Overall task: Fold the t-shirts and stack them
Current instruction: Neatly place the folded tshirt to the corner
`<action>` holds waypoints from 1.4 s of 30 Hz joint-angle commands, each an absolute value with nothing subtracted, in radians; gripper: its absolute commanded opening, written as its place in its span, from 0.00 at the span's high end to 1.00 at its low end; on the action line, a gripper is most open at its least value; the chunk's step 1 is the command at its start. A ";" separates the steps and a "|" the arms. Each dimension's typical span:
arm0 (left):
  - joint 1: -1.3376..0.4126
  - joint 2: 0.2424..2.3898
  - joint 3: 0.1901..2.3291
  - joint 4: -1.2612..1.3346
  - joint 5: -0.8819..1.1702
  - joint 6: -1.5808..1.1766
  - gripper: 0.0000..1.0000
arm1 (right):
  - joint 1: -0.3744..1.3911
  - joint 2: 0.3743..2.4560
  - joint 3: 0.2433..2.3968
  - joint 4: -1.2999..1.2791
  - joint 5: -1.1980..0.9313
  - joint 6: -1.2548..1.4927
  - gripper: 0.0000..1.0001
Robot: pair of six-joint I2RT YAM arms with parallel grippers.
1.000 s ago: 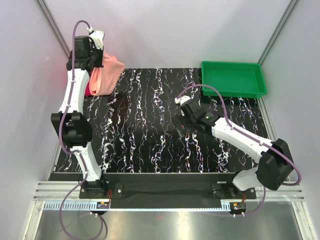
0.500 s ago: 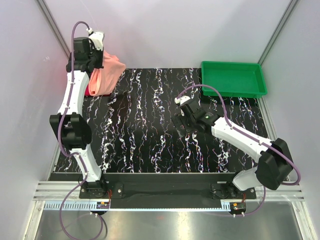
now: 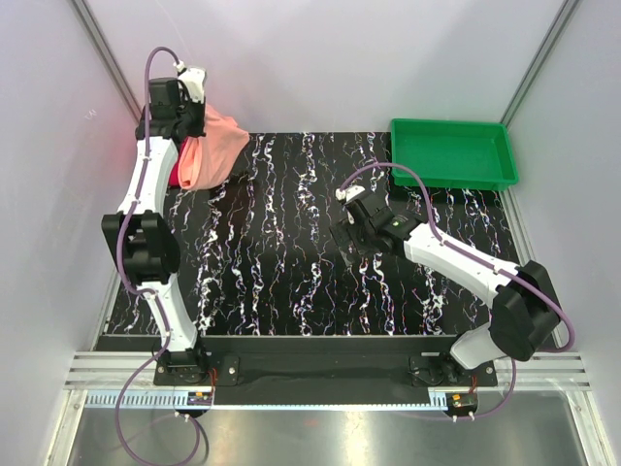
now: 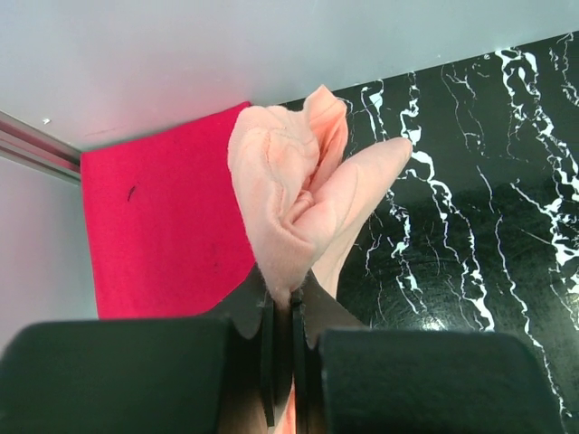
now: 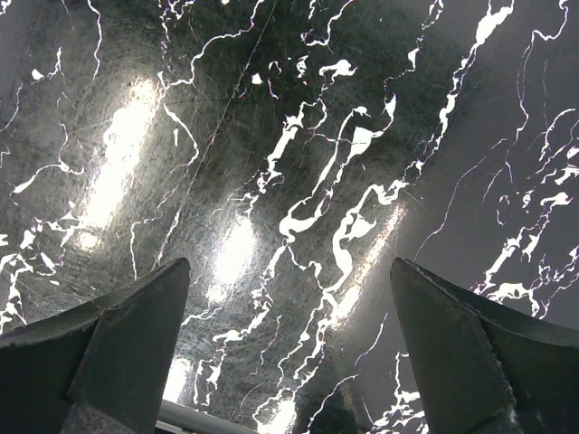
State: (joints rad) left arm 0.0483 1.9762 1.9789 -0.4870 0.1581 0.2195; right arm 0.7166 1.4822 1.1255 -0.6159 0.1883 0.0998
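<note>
Peach shirt [image 4: 298,199]: it is held up off the table, bunched, at the far corner across from the green tray [image 3: 505,160] and well apart from it.
Magenta shirt [image 4: 163,226]: it is laid flat under the hanging peach one, further from the green tray and against the wall.
Left gripper [image 4: 282,298]: it is clamped narrowly on a thin fold of the peach shirt.
Right gripper [image 5: 289,271]: its jaws are spread wide with nothing between them, and it is held low over the table [image 3: 291,252], between the shirts and the green tray.
Risk, slipping: only a small pinch of cloth is gripped, so the shirt could probably be lost by a quick swing.
Risk, dragging: the magenta shirt could be snagged and rumpled if the hanging hem is swept across it.
Risk, tangling: the peach shirt is likely to land crumpled if it is released without its free end being caught and spread.
Cloth: both shirts are seen as soft, matte and limp, and the peach one is gathered into rounded lobes with a stitched seam showing.
Table surface: a hard, glossy black slab veined with white is seen, and lamp glare is reflected in it.
Green tray: a rigid, shallow plastic rectangle with raised walls is seen.
</note>
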 commanded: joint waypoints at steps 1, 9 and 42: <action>0.043 1.875 1.973 -0.397 0.190 0.198 1.00 | 0.706 1.474 1.163 -0.589 0.164 0.117 0.00; 0.038 1.825 1.891 -0.384 0.192 0.195 1.00 | 0.706 1.466 1.158 -0.591 0.155 0.120 0.00; 0.129 2.020 2.020 -0.347 0.209 0.273 1.00 | 0.704 1.591 1.256 -0.626 0.160 0.121 0.00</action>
State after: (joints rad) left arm 0.1127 2.0056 1.9358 -0.4381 0.1883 0.2386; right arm 0.7132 1.5764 1.2015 -0.6216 0.1635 0.1104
